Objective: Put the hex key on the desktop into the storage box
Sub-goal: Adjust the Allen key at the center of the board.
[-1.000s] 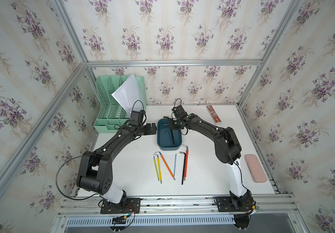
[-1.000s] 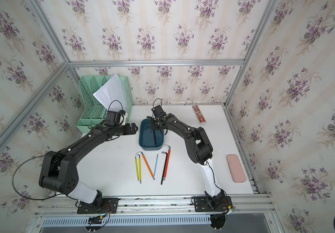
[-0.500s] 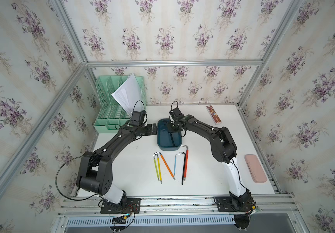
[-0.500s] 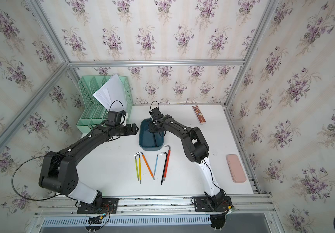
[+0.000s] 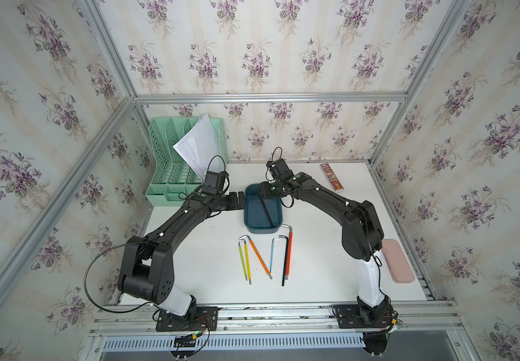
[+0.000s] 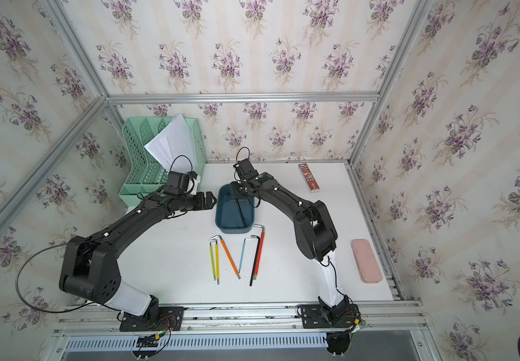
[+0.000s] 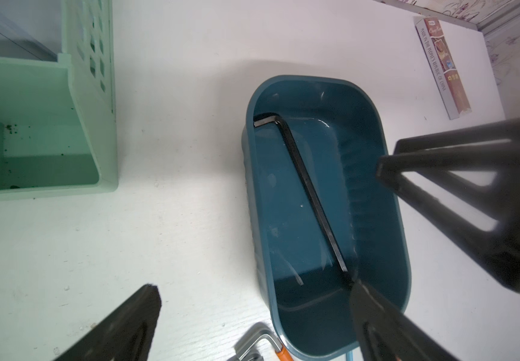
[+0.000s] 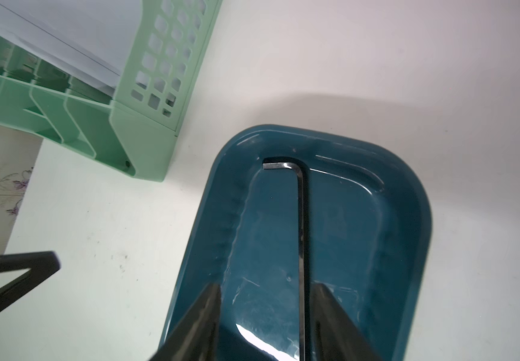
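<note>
Seven hex keys in view, one of them boxed. The plain black hex key (image 5: 266,209) (image 6: 241,210) (image 7: 311,193) (image 8: 302,234) lies flat on the floor of the storage box (image 5: 260,230) (image 6: 235,230) (image 7: 251,193) (image 8: 422,218). It runs diagonally, bent end at the far end, and nothing grips it.

Right gripper (image 5: 265,193) (image 6: 240,195) (image 8: 268,315) hangs over the far part of the box. Its fingers (image 8: 208,315) are parted to a medium gap and hold nothing. In the right wrist view the shank shows between them, nearer one finger; contact can't be told.

Left gripper (image 5: 236,200) (image 6: 209,199) (image 7: 255,290) hovers well above the desktop, just beside the box's long side. It is spread wide and empty, and in its own wrist view one fingertip (image 7: 365,297) overlaps the near end of the key.

Six keys lie loose on the desktop (image 5: 205,265) (image 6: 174,265), in front of the box, roughly side by side:
- lime key (image 5: 241,262) (image 6: 212,261)
- yellow key (image 5: 247,264) (image 6: 217,262)
- orange key (image 5: 260,258) (image 6: 229,256), slanted
- blue key (image 5: 271,254) (image 6: 242,254)
- black-sleeved key (image 5: 285,261) (image 6: 255,259)
- red key (image 5: 289,250) (image 6: 260,250), its bend close to the box's front corner

Mint file rack (image 5: 171,175) (image 6: 139,175) with white sheets (image 5: 200,147) (image 6: 171,143) stands at the far corner on the left arm's side. A brown printed carton (image 5: 332,177) (image 6: 308,177) (image 7: 443,68) is at the far edge on the right arm's side. A pink case (image 5: 397,261) (image 6: 366,261) is by the rail beside the right arm.
</note>
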`<move>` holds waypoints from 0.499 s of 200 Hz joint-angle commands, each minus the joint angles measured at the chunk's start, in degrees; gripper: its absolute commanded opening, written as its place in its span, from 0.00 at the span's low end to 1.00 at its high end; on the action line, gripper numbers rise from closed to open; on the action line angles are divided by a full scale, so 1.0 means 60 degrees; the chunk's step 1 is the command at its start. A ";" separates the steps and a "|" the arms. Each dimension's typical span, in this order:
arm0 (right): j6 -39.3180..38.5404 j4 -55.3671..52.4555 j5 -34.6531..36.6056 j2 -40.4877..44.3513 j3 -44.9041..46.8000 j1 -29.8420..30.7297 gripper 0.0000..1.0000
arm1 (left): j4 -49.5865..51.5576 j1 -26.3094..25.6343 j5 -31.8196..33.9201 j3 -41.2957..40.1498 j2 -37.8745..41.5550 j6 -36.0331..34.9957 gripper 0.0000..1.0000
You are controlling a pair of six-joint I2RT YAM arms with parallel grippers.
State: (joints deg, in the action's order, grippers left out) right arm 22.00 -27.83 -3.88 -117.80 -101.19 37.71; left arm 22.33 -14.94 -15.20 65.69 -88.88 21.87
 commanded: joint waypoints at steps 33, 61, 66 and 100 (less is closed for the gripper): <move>0.0207 0.0274 0.1288 0.2668 0.2977 -0.0016 0.51 | 0.1079 0.0014 -0.0615 0.0270 0.0544 -0.0016 0.99; 0.0405 0.0224 0.1680 0.3784 0.4781 -0.0038 0.52 | 0.1451 0.0014 -0.0582 0.0254 0.0752 -0.0209 0.99; 0.0463 0.0173 0.1721 0.3873 0.5008 -0.0045 0.52 | 0.1523 0.0012 -0.0609 0.0271 0.0736 -0.0220 0.99; 0.1122 0.0425 0.1201 0.4488 0.6824 -0.0046 0.50 | 0.1640 0.0012 -0.0836 0.0561 0.0311 -0.0365 0.99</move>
State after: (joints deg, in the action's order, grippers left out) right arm 25.30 -26.22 4.95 -92.73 -65.63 37.43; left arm 30.85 -14.92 -18.85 67.92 -85.41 21.34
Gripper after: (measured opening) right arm 0.502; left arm 0.992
